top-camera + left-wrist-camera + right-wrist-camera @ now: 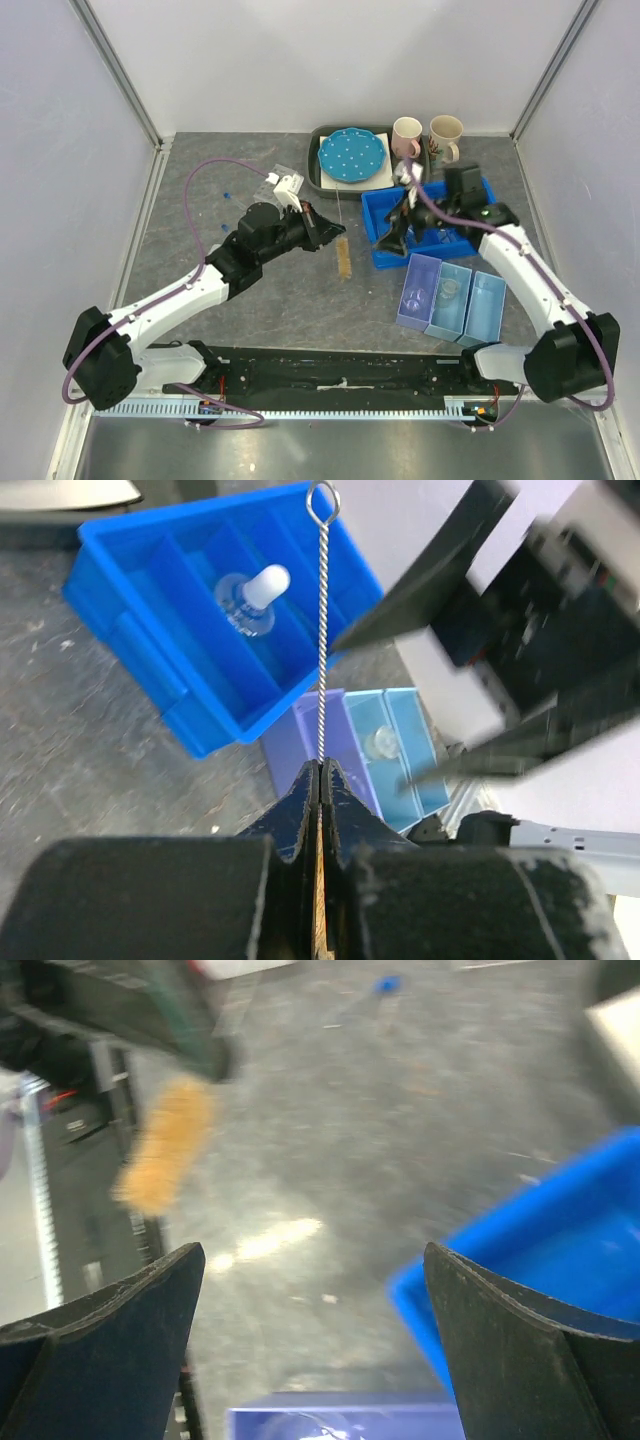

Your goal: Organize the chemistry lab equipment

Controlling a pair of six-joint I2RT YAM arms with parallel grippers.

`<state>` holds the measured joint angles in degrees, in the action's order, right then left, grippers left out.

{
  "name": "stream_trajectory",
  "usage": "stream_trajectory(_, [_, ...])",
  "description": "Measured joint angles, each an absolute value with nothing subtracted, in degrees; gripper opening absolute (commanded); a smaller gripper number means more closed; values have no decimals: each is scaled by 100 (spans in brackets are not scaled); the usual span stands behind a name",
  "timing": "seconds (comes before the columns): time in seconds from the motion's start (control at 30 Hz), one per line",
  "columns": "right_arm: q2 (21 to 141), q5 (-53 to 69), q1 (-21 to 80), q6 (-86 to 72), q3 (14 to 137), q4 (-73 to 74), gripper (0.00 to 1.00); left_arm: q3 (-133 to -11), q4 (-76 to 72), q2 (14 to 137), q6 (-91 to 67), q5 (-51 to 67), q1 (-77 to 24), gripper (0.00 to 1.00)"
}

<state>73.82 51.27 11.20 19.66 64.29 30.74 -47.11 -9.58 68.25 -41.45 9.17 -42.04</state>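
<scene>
Held above the worktop (pixel 300 310), centre: tube brush (pixel 343 257), tan bristles toward 6 o'clock, wire stem toward 12 o'clock.
Left tool (pixel 320 772): squeezed fully together on the brush's twisted wire, just above the bristles.
Right tool (pixel 315 1290): spread wide, gripping nothing, at the 9 o'clock edge of the blue bin (pixel 170 620).
Bin contents: small white-capped bottle (pixel 255 592) lying in a middle compartment.
Brush's 4 o'clock: three pastel trays (pixel 487 310), clear glassware in two.
</scene>
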Motion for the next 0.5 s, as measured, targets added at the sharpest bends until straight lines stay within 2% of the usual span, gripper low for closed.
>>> stream_trajectory(0.1, [7177,5315,1865,1653,6158,3013,98,-4713,-1389,6877,-4244,882,-4298,2])
stream_trajectory(0.3, [7188,5529,2392,443,5900,2043,92,-4718,-1761,7019,-4427,596,-4429,2])
stream_trajectory(0.4, [7352,5631,2561,-357,5730,1330,66,-4718,-1811,7059,-4491,440,-4510,2])
stream_trajectory(0.43, [7422,5664,2600,-604,5677,1114,45,-4718,-1817,7059,-4510,408,-4525,2])
stream_trajectory(0.5, [7566,5701,2659,-991,5607,812,24,-4718,-1841,7059,-4539,327,-4552,2])
